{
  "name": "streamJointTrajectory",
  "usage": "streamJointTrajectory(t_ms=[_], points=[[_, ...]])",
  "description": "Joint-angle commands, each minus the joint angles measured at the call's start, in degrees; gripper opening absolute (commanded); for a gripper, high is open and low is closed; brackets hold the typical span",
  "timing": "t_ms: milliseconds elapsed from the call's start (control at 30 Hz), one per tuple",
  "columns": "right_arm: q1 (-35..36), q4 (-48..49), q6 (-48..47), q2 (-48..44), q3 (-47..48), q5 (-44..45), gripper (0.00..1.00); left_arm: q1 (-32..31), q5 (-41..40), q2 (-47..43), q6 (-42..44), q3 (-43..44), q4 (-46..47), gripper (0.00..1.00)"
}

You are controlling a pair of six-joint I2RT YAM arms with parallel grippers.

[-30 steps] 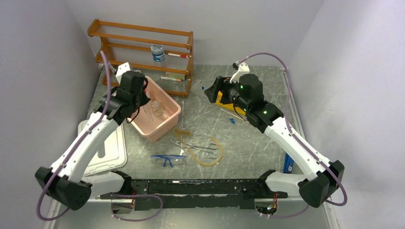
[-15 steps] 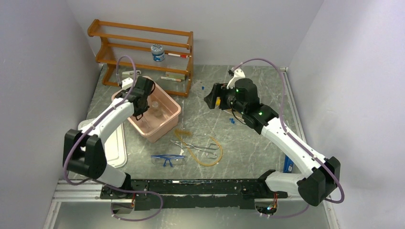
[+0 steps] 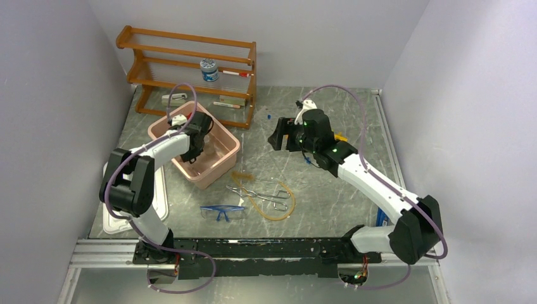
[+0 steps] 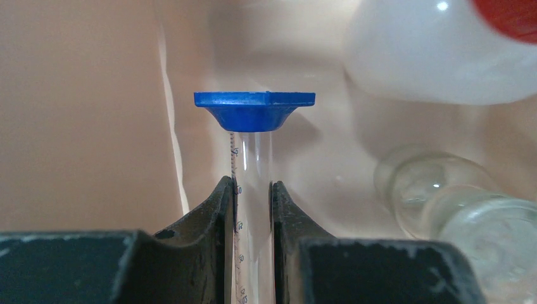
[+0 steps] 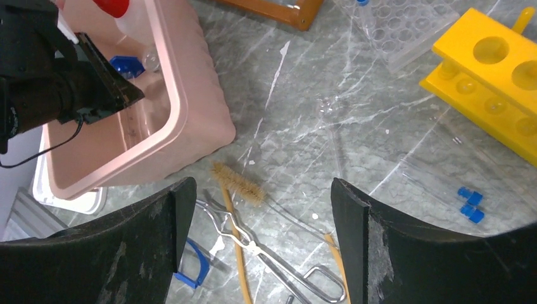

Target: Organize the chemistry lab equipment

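Left gripper (image 4: 252, 190) clamped on blue-based graduated cylinder (image 4: 253, 155) inside pink bin (image 3: 215, 172), 10 o'clock. Right gripper (image 5: 259, 190) spread wide, 1 o'clock.

Grey marbled tabletop (image 3: 329, 196) under wooden rack (image 3: 252, 79); pale back wall (image 3: 304, 38) just behind rack; plain side walls left, right of rack.

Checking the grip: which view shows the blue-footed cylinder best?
Left wrist: the cylinder is mid-frame, pinched in the left claw, scale marks visible. Right wrist shows only its blue foot inside the bin. Top external: not visible.
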Motion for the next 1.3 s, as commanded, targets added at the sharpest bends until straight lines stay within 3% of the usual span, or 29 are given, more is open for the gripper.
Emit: streamJointTrajectory(t_ms=[0, 333, 533, 800, 967, 1067, 1267], points=[[-0.38, 1.51, 1.85, 3.4, 1.8, -0.1, 0.81, 0.48, -2.05, -0.56, -1.97, -1.72, 3.52, 0.08], [-0.4, 3.53, 0.36, 5.53, 0.77, -2.61, 0.79, 0.57, -2.29, -0.51, -3.26, -3.73, 6.89, 0.23], [-0.39, 4.73, -0.02, 4.73, -2.17, -1.36, 0.79, 0.56, -1.51, -4.38, -2.46, -5.28, 7.63, 0.49], [0.17, 7.21, -3.8, 4.53, -5.88, -2.7, 0.78, 0.57, -1.16, -12.88, 0.45, -3.77, 4.07, 0.58], [5.51, 8.74, -10.21, 6.04, -8.81, -0.73, 0.62, 0.52, -0.52, -21.92, 3.16, -1.5, 0.63, 0.59], [10.24, 8.12, -13.91, 9.38, -8.92, 1.64, 0.53, 0.57, 1.71, -29.17, 8.34, -0.63, 3.81, 0.64], [16.33, 11.85, -17.39, 16.22, -8.66, -3.41, 0.55, 0.57, 10.02, -37.17, 17.2, 3.39, 8.23, 0.68]])
